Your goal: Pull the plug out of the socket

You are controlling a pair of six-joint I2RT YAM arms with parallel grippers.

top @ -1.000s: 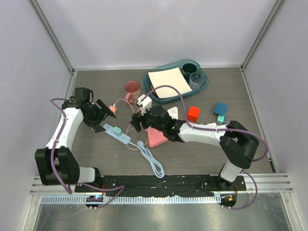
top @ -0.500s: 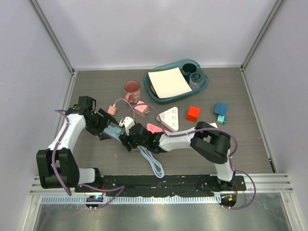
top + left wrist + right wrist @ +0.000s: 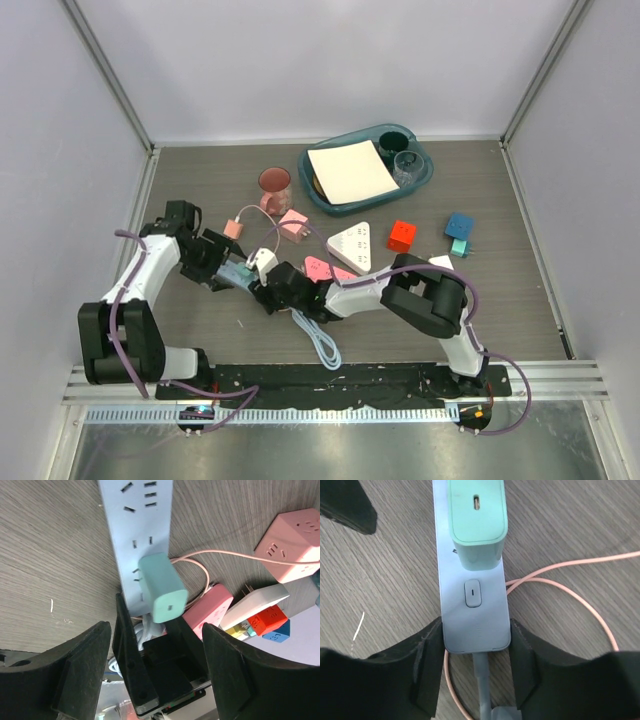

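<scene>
The socket, a pale-blue power strip (image 3: pixel 472 615), lies on the table, partly hidden under both grippers in the top view (image 3: pixel 237 273). A mint-green plug block (image 3: pixel 476 522) sits in one outlet; it also shows in the left wrist view (image 3: pixel 161 587). The pink cube adapter (image 3: pixel 293 225) with its thin pink cord (image 3: pixel 580 605) lies apart from the strip, plugged into nothing. My right gripper (image 3: pixel 476 630) is shut on the strip's cord end, a finger on each side. My left gripper (image 3: pixel 156 630) is wide open, its fingers either side of the green plug without touching it.
A pink cup (image 3: pixel 274 185) and a teal tray (image 3: pixel 425 172) stand at the back. A white triangular board (image 3: pixel 351 243), a red cube (image 3: pixel 402 236), blue blocks (image 3: pixel 459 226) and a flat pink triangle (image 3: pixel 320 268) lie right of the strip. The strip's thick cord (image 3: pixel 318 345) coils toward the near edge.
My right arm moved down from the pink triangle to the strip's cord end and closed there. My left gripper dropped from beside the small pink plug to the strip. Little moved in the last half second.
</scene>
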